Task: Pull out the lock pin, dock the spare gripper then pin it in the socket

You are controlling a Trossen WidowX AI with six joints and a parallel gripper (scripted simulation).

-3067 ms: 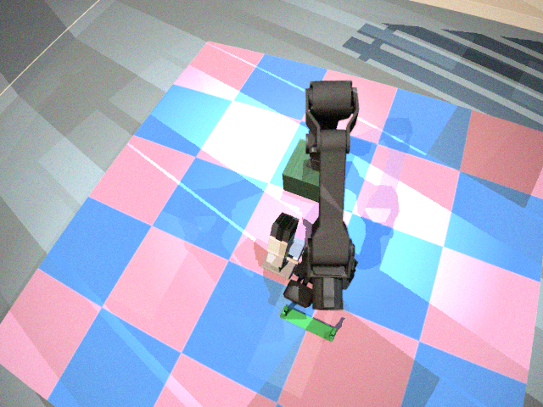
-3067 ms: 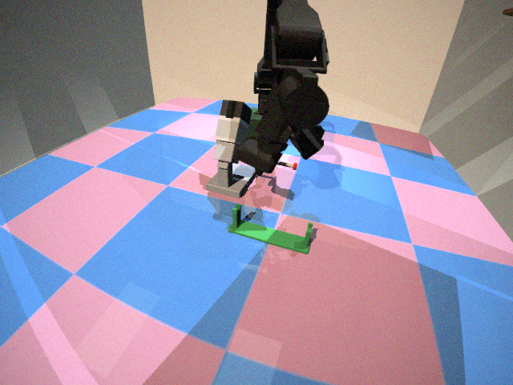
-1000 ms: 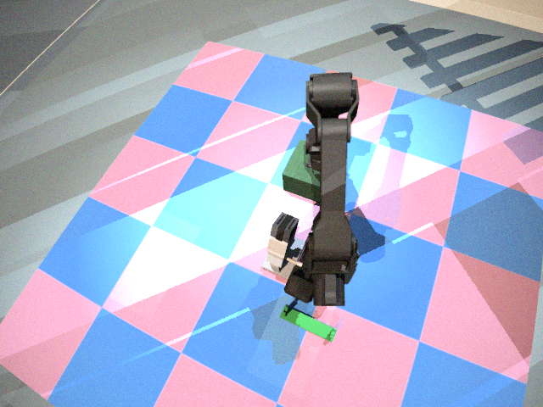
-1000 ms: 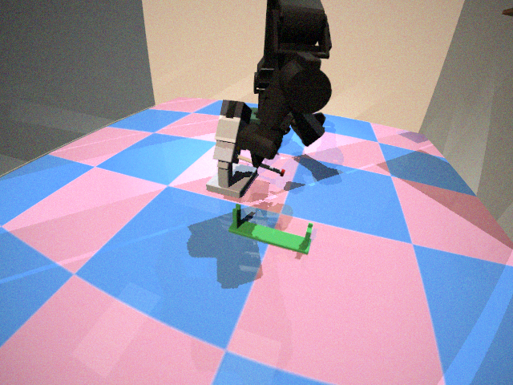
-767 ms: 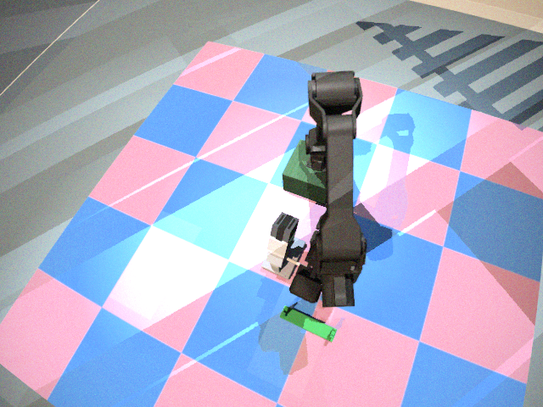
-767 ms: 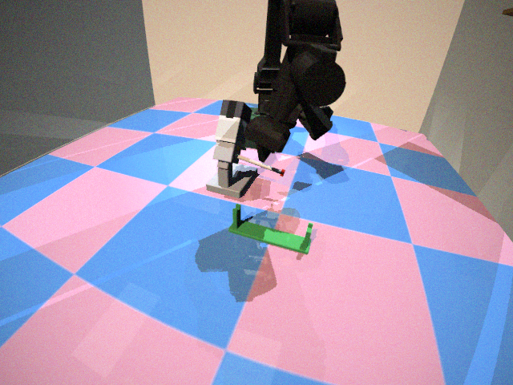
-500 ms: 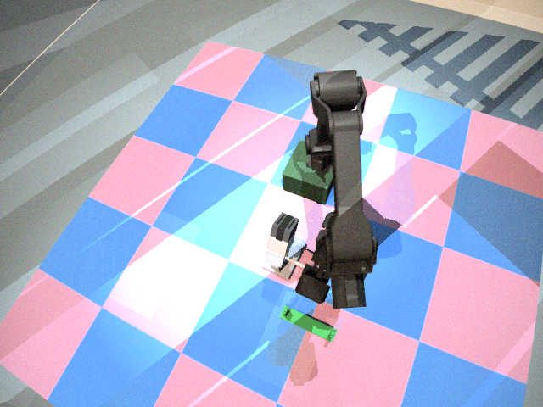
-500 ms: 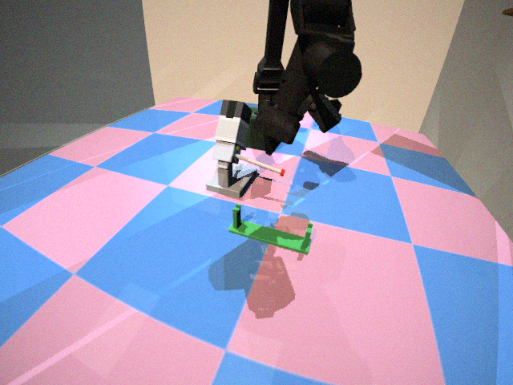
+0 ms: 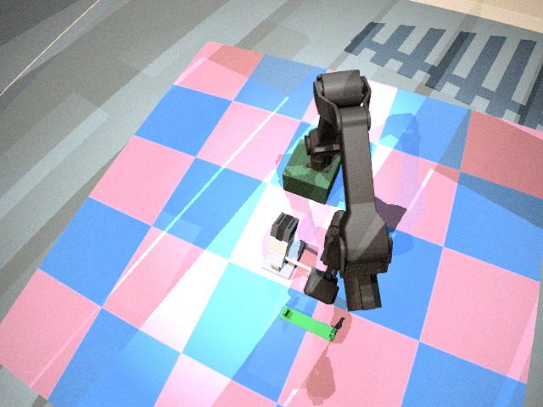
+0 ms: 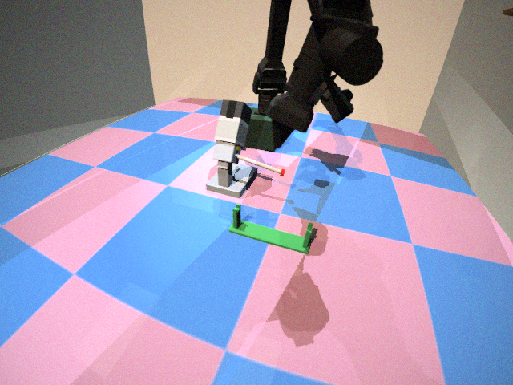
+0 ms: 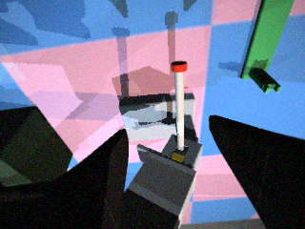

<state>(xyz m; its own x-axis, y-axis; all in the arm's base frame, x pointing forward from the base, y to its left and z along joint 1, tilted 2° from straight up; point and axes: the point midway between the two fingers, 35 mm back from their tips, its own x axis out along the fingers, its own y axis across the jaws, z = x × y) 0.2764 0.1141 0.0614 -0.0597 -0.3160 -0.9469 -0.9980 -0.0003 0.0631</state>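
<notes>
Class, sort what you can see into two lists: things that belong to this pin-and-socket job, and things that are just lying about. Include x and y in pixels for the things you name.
Belong to the job:
- pin [image 9: 299,264] [image 10: 260,164] [image 11: 180,110]
- mount [image 9: 282,272] [image 10: 224,189] [image 11: 148,132]
- spare gripper [image 9: 277,246] [image 10: 229,128] [image 11: 168,128], apparently the unit atop the mount
- hand [image 9: 342,291] [image 10: 321,122] [image 11: 168,125]

Not named in it:
- green rack [image 9: 309,324] [image 10: 271,237] [image 11: 268,35], perhaps a holder
- dark green block [image 9: 302,181] [image 10: 261,134] [image 11: 35,143], bearing the arm

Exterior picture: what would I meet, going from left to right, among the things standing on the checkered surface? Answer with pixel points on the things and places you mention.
Pale grey stand with a dark-topped block [image 9: 277,246] [image 10: 228,140] → white rod with a red end [image 9: 299,264] [image 10: 260,164] [image 11: 179,107]. The low green bracket [image 9: 308,323] [image 10: 271,237] [image 11: 267,38] overlaps both in width, so I leave it out.
</notes>
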